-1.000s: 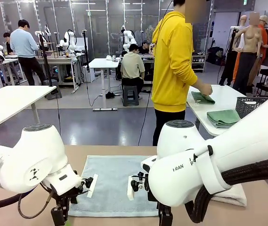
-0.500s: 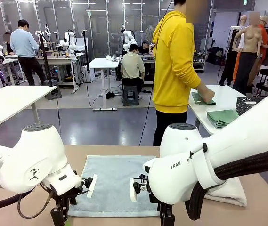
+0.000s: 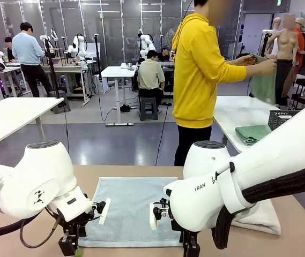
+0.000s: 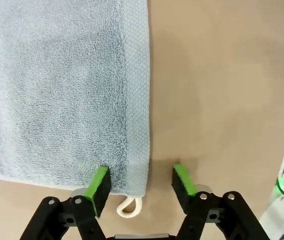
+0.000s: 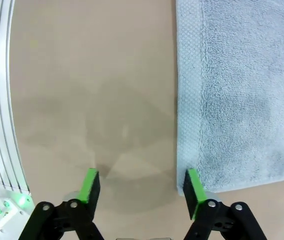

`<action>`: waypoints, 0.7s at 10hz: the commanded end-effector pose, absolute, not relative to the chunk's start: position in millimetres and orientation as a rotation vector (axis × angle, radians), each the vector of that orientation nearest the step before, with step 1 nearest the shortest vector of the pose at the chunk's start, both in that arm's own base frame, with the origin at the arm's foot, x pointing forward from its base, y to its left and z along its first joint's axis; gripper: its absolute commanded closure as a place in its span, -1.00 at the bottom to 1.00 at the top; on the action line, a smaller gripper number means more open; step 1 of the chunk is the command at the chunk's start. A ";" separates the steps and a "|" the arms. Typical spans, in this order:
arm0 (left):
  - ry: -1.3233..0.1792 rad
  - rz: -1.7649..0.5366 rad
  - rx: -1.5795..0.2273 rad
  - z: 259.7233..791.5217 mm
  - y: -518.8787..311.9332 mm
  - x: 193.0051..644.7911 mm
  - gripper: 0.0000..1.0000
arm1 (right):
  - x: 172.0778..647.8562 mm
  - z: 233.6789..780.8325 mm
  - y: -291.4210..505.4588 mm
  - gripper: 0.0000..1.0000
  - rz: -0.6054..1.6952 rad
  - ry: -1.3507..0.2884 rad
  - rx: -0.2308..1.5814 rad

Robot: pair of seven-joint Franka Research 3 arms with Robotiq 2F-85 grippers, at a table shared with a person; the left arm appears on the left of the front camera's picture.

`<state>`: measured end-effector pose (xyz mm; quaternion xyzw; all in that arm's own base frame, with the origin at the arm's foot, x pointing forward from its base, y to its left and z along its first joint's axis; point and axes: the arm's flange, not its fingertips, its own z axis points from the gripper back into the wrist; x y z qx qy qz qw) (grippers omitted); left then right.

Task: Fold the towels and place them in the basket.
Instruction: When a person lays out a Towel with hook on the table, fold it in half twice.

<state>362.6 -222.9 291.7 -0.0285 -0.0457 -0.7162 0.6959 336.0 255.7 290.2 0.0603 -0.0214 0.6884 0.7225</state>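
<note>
Since a moment ago, the person (image 3: 198, 69) in the yellow top has lifted a green cloth (image 3: 265, 80) up off the side table (image 3: 232, 110) and now holds it in the air with both hands. Both grippers' fingers have come closer together too.

On the left, the left gripper (image 3: 69, 246) is down low at the near left corner of the blue towel (image 3: 128, 206). Seen from its own camera, the left gripper (image 4: 141, 182) has its fingers partly apart and holds nothing. One green pad (image 4: 100, 181) sits on the towel and the other is on the bare brown table (image 4: 221, 75) just beside the towel's edge. A little white loop (image 4: 129, 207) pokes out of the corner between them.

In the middle, the blue towel lies flat and spread out on the table (not folded at all).

Next comes the right gripper (image 3: 190, 249) at the towel's near right corner. From its own camera, the right gripper (image 5: 141, 187) is also partly apart and grips nothing. One pad (image 5: 194, 187) touches the towel's corner and the other stands on bare table.

Further right, the cream towel (image 3: 267, 220) peeks out from under the big white right arm. The dark basket (image 3: 283, 119) sits on the side table, near some folded green cloths (image 3: 254, 133).
</note>
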 end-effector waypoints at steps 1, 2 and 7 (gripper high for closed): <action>-0.045 -1.616 -0.065 280.0 -216.5 349.8 1.00 | 339.2 284.1 253.3 -0.02 1.497 -0.063 0.104; -0.042 -1.620 -0.066 279.9 -216.6 349.4 1.00 | 344.5 282.4 252.3 0.30 1.477 -0.055 0.088; -0.038 -1.621 -0.077 279.7 -216.3 346.7 1.00 | 361.9 282.5 248.9 0.85 1.409 -0.048 0.014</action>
